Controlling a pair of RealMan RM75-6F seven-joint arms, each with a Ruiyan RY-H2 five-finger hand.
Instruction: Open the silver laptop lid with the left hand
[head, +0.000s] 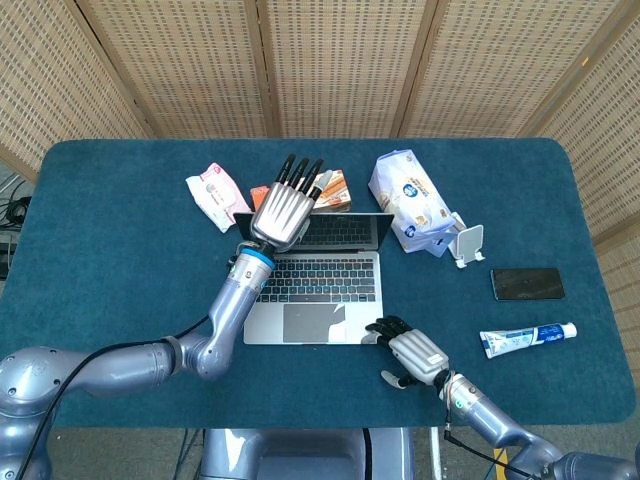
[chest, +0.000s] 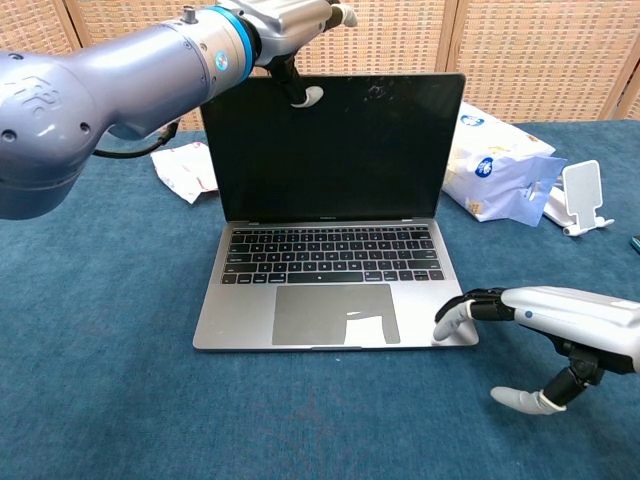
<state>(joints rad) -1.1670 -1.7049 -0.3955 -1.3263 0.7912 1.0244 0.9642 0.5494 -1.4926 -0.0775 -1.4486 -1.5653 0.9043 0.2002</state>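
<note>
Pushing back the silver laptop (chest: 330, 250) lid's top edge at 11 o'clock, the left hand (head: 283, 208) meets stiff, hinge-resisted metal; right hand (chest: 560, 325), grasping nothing, pins the base at 4 o'clock.

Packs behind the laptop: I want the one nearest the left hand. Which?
The orange box, right beside the left hand; the pink pack and white bag lie farther off.

Matt brushed-metal silver laptop (chest: 335, 310), glossy dark screen; desk (head: 120, 260) in napped teal cloth; left hand (head: 281, 213) satin metal; woven cane screens (head: 330, 60) behind.
</note>
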